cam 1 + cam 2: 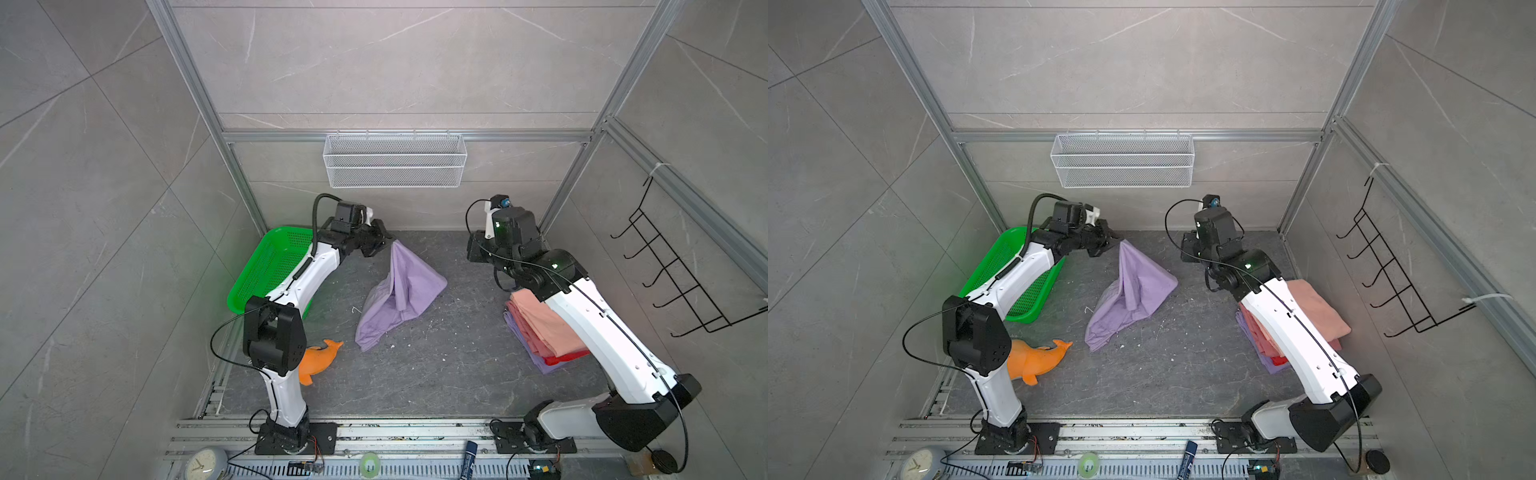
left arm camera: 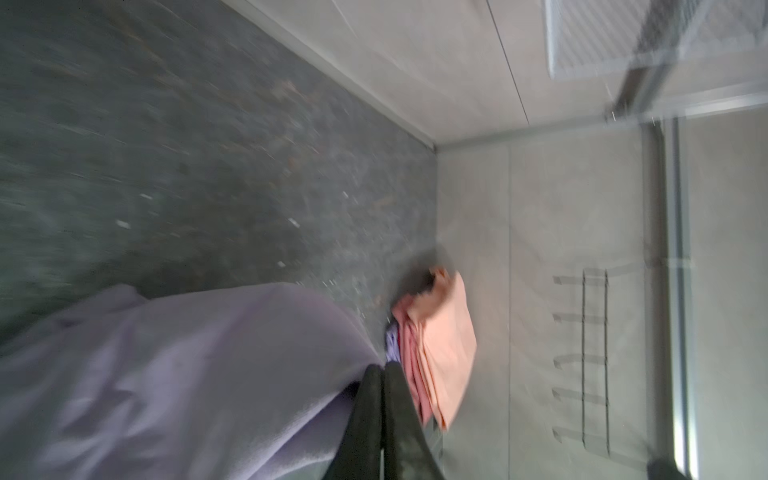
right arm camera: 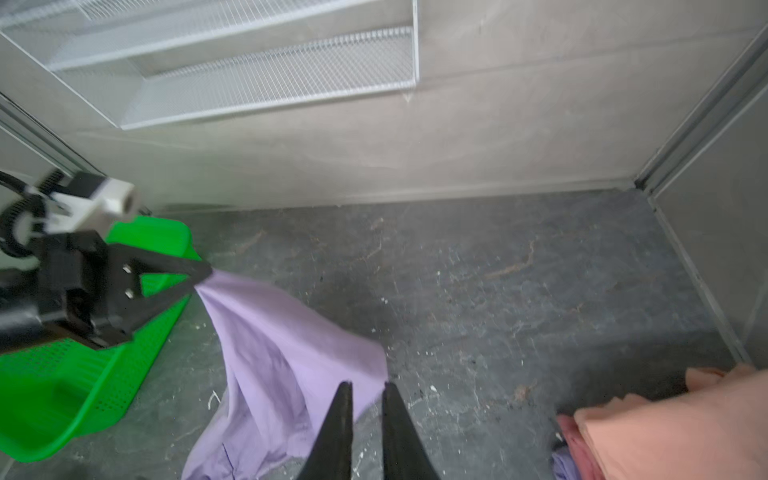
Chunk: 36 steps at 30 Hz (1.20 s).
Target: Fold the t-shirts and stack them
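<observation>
Right gripper (image 3: pixel 367 388) best sent for a second corner of the crumpled lilac-purple cloth t-shirt (image 3: pixel 282 345), to spread it flat before folding. Narrowly parted, empty, near the shirt's edge away from the green perforated plastic basket (image 3: pixel 137 374); left gripper (image 3: pixel 205 274) clamped on the raised corner beside that basket.

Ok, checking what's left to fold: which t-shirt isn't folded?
The lilac-purple cloth t-shirt: crumpled, one corner pinched up by the left end effector. The salmon-pink, red and lilac ones lie folded in a stack.
</observation>
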Each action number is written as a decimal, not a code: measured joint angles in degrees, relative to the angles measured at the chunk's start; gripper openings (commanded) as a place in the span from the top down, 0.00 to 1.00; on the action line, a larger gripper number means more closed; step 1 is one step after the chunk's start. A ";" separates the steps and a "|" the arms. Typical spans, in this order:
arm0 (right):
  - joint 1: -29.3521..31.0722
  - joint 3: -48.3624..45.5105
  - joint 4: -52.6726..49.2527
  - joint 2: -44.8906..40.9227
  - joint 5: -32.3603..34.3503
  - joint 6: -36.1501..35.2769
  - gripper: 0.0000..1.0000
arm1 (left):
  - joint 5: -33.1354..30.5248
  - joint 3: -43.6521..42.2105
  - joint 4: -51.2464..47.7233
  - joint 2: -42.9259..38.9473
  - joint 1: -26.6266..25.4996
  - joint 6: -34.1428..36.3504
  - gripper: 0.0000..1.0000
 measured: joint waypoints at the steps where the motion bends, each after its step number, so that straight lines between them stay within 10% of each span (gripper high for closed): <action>1: 0.00 -1.92 0.07 -0.17 -0.33 1.20 0.79 | -2.08 -1.16 0.48 -0.13 1.27 0.02 0.64; 9: -0.04 -14.16 1.14 1.40 -5.77 9.33 0.59 | -12.90 -5.77 -7.74 -3.08 2.10 7.91 0.55; 20: -0.04 -20.94 11.08 15.76 -19.10 15.56 0.52 | -17.07 -14.71 -26.47 -15.89 -21.53 22.97 0.53; 36: -0.04 -25.44 14.62 14.01 -22.77 18.84 0.49 | -28.00 -14.91 -24.33 5.35 -22.08 22.62 0.61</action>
